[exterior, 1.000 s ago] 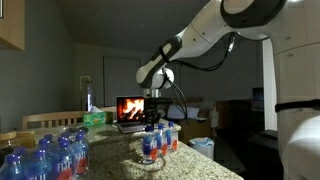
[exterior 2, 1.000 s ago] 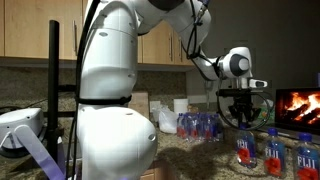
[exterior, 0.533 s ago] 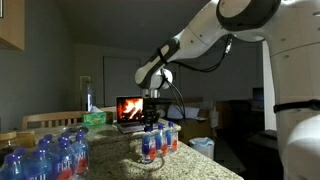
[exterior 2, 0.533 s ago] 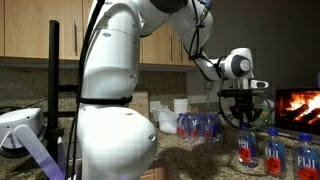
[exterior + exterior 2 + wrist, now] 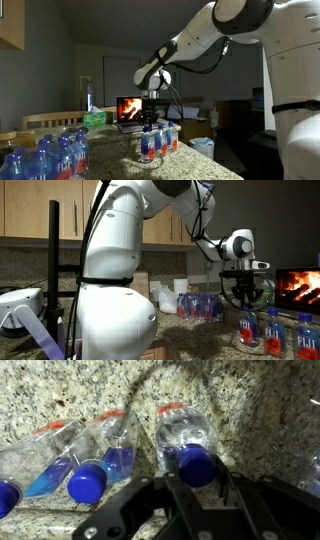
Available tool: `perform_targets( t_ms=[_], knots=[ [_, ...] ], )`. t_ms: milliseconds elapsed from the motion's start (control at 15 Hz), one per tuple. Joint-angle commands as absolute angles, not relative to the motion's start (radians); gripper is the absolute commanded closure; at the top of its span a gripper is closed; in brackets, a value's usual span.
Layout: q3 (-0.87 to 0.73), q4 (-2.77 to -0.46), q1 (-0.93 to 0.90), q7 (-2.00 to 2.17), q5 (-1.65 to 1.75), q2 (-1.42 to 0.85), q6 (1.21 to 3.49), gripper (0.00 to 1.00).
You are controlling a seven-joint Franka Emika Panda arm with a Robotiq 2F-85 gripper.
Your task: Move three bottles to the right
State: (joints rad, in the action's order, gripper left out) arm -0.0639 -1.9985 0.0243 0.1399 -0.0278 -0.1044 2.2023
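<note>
Three clear bluish bottles with blue caps and red-and-blue labels stand in a tight row on the speckled granite counter (image 5: 270, 410). In the wrist view my gripper (image 5: 197, 472) is shut on the blue cap of the rightmost bottle (image 5: 185, 435), one finger on each side. Its two neighbours (image 5: 110, 455) (image 5: 45, 460) stand just to its left. In both exterior views the gripper (image 5: 150, 124) (image 5: 243, 302) points straight down onto the group of three bottles (image 5: 159, 143) (image 5: 270, 332). Whether the held bottle's base is off the counter I cannot tell.
A large cluster of identical bottles (image 5: 45, 155) fills the near corner in one exterior view and stands behind the gripper in the other. A glowing screen (image 5: 130, 108) sits at the back, a green box (image 5: 95, 118) beside it. The counter edge (image 5: 220, 165) runs close to the three bottles.
The gripper stays shut on the same bottle cap and the other bottles have not moved. Only the arm, gripper and held bottle have shifted slightly.
</note>
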Motion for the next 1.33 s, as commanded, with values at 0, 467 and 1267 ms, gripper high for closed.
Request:
perform_targets(
  t_ms=[0, 467, 1267],
  knots=[
    [-0.059, -1.976, 0.039, 0.095, -0.058, -0.109, 2.180, 0.85],
    [-0.058, -1.975, 0.037, 0.093, -0.048, -0.111, 2.172, 0.85],
    [-0.055, -1.956, 0.034, 0.056, -0.028, -0.121, 2.108, 0.85]
  ],
)
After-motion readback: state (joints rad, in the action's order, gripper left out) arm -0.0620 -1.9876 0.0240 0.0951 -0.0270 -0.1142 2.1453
